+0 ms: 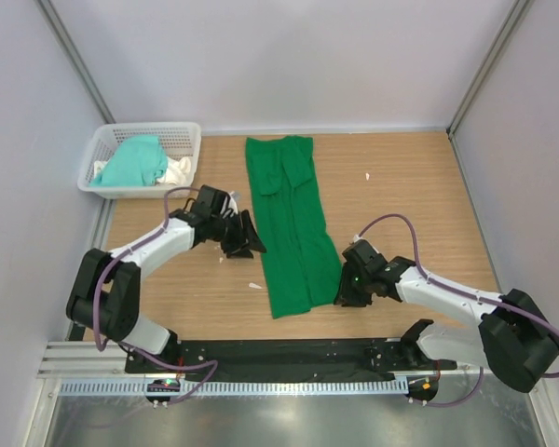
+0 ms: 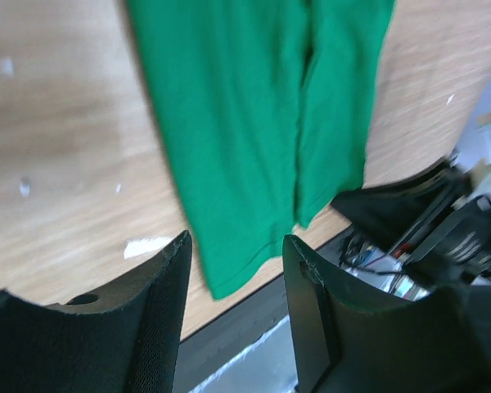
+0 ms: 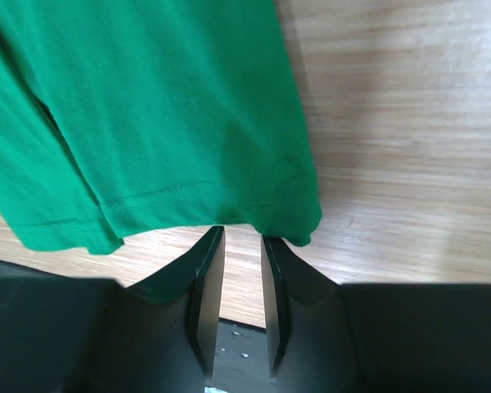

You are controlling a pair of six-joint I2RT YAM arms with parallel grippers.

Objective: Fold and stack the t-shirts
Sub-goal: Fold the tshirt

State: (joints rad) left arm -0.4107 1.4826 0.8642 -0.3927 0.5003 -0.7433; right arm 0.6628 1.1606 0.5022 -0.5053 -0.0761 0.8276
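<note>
Fabric of the deep emerald green t-shirt (image 1: 289,223) lies folded into a narrow strip on the wooden desk (image 1: 410,205), its long axis running far to near, hem toward the arms. Beside it hovers the left pincer (image 1: 245,244), jaws apart and empty. At the hem's corner the right pincer (image 1: 343,296) shows a narrow empty gap. The paler mint-teal t-shirt (image 1: 135,160) lies crumpled in the white plastic lattice basket (image 1: 182,130).

**Colours on my screens**

The long t-shirt (image 1: 289,223) reads deep emerald green to me, plain, with its hem stitched in matching thread. The other t-shirt (image 1: 135,160) is pale mint-teal, also unpatterned, next to a white cloth (image 1: 177,170) in the white lattice basket (image 1: 188,140). My table (image 1: 410,186) is light wood grain with a few white flecks. The left gripper (image 2: 237,246) and right gripper (image 3: 241,233) are black. The arms (image 1: 158,244) are white with black joints, and the cables (image 1: 391,217) are purple.
</note>
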